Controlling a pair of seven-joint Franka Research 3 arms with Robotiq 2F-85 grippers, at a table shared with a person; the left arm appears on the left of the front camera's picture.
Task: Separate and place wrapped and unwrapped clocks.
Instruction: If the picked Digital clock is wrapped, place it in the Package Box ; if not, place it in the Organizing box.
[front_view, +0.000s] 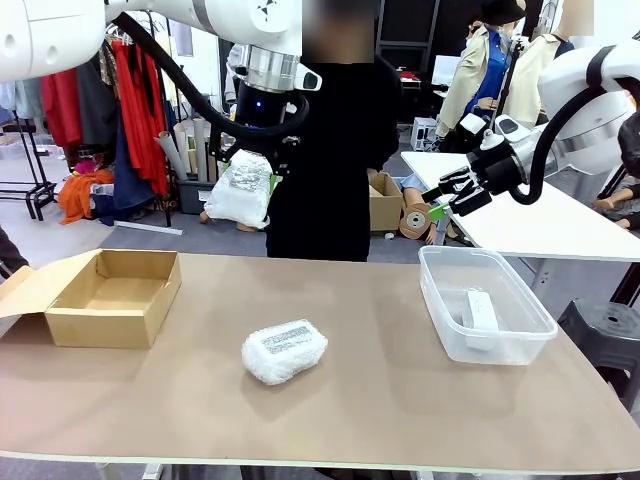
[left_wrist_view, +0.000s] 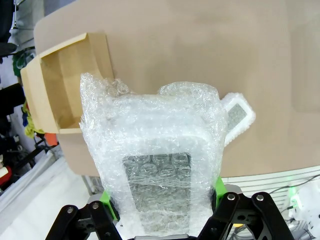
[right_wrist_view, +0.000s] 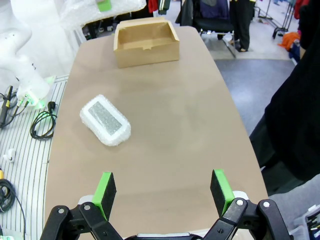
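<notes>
My left gripper (front_view: 246, 166) hangs high over the table's far left-middle, shut on a wrapped clock (front_view: 240, 188), a white bubble-wrap bundle. In the left wrist view that bundle (left_wrist_view: 159, 150) stands between the green pads of the left gripper (left_wrist_view: 162, 202). A second wrapped clock (front_view: 284, 351) with a printed label lies on the table's middle; it is seen as well from the left wrist (left_wrist_view: 238, 115) and the right wrist (right_wrist_view: 105, 120). The unwrapped clock (front_view: 480, 314), a bare white block, lies in the clear tub (front_view: 432, 295). My right gripper (front_view: 441, 201) (right_wrist_view: 162, 187) is open and holds nothing, above the far right.
An open tan cardboard box (front_view: 112, 296) (left_wrist_view: 65, 87) (right_wrist_view: 146, 42) sits at the table's left end, flap out. A person in black (front_view: 320, 170) stands at the far edge behind the held bundle. The brown tabletop (front_view: 380, 410) is bare between box, bundle and tub.
</notes>
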